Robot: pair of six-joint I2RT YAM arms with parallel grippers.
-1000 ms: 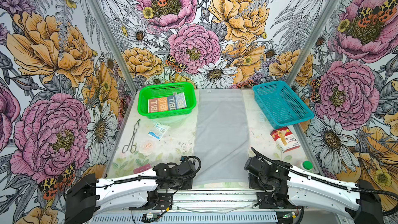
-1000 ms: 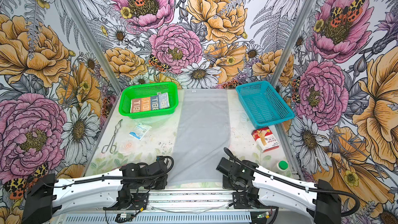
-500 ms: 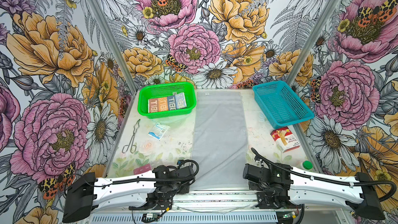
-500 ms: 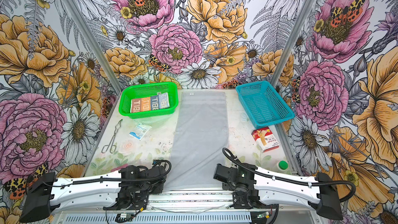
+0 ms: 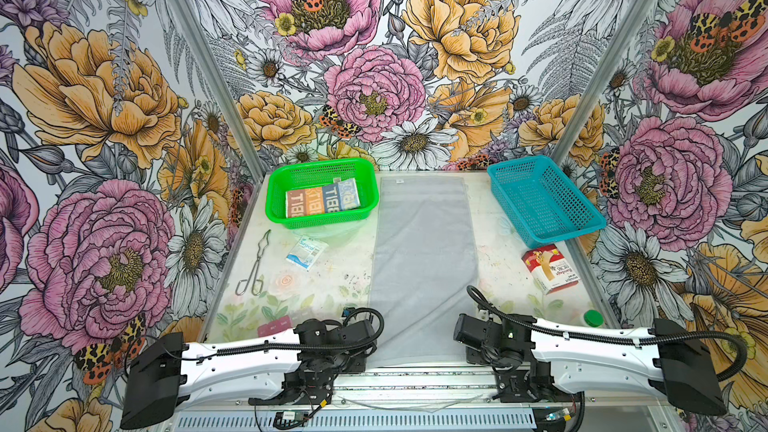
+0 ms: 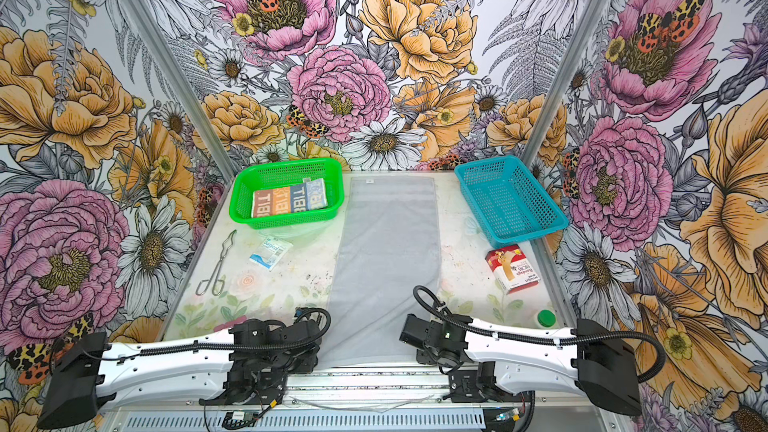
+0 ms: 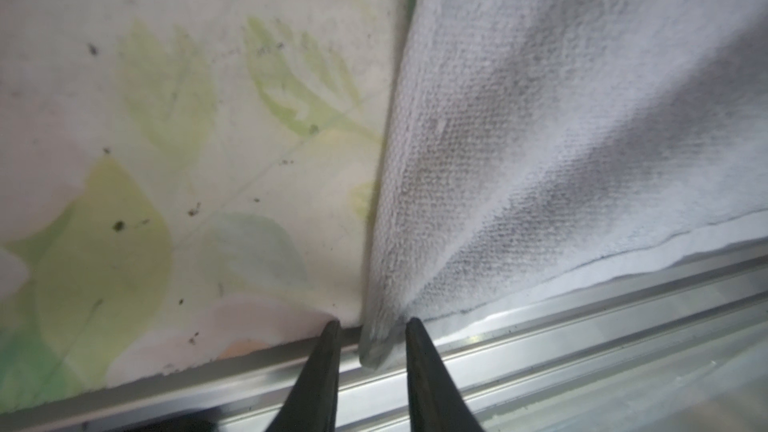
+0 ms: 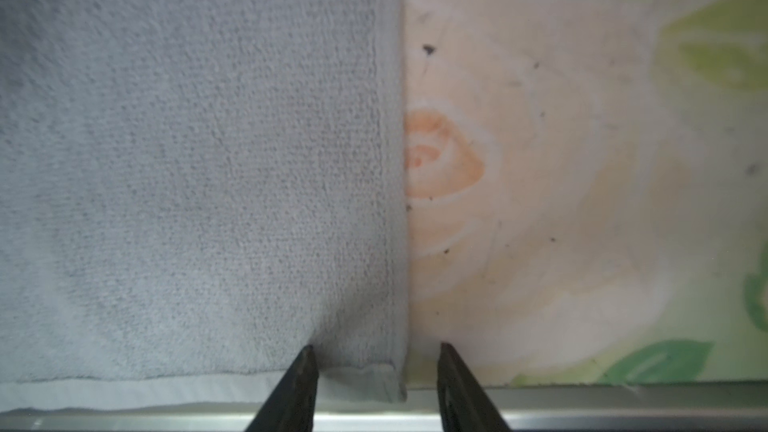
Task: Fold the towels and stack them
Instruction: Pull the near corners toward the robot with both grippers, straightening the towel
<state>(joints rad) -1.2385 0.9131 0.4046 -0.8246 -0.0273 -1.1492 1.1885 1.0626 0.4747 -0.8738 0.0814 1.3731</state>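
Both top views: my arms have drawn back to 6 o'clock; the grey towel (image 5: 422,251) lies flat, 12 to 6. I count two towels; the lettered towel (image 6: 289,198) is in the green basket (image 6: 241,197) at 11, one blue basket (image 6: 511,201) at 1. Left wrist view: my left gripper (image 7: 370,321) has released the corner, jaws apart. Right wrist view: my right gripper (image 8: 376,351) also. Folding can begin, I think.

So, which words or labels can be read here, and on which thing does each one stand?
"Bandage": red-white carton; the smaller print under it is too small to read.
"Sur...": white-blue sachet; the rest is blurred.
"TIBI", perhaps, lying sideways: folded towel in the green basket.
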